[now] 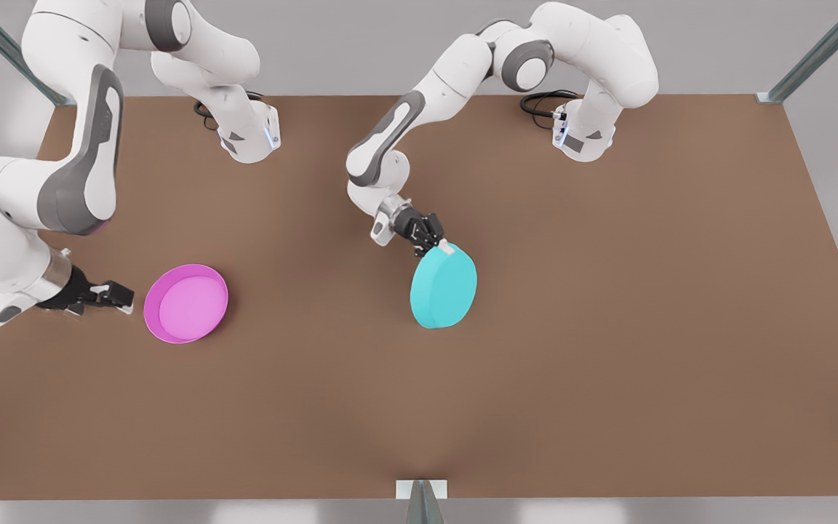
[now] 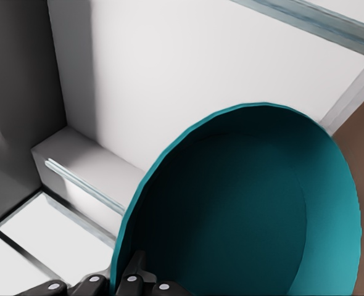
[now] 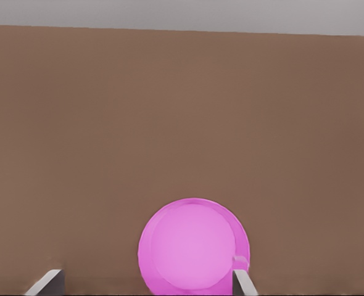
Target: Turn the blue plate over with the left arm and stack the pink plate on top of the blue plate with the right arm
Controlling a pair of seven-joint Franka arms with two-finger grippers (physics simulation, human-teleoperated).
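The blue plate stands tilted almost on edge at the table's middle, its plain underside towards the front camera. My left gripper is shut on its upper rim. The left wrist view looks into the plate's hollow side, with the left gripper clamped at the rim. The pink plate lies right side up on the table at the front view's left. My right gripper is open and low, just left of that plate and apart from it. From the right wrist, the pink plate sits ahead of the spread fingers.
The brown table stretches wide on the front view's right and towards its near edge. Metal frame posts stand at the far corners, and a bracket sits at the middle of the near edge.
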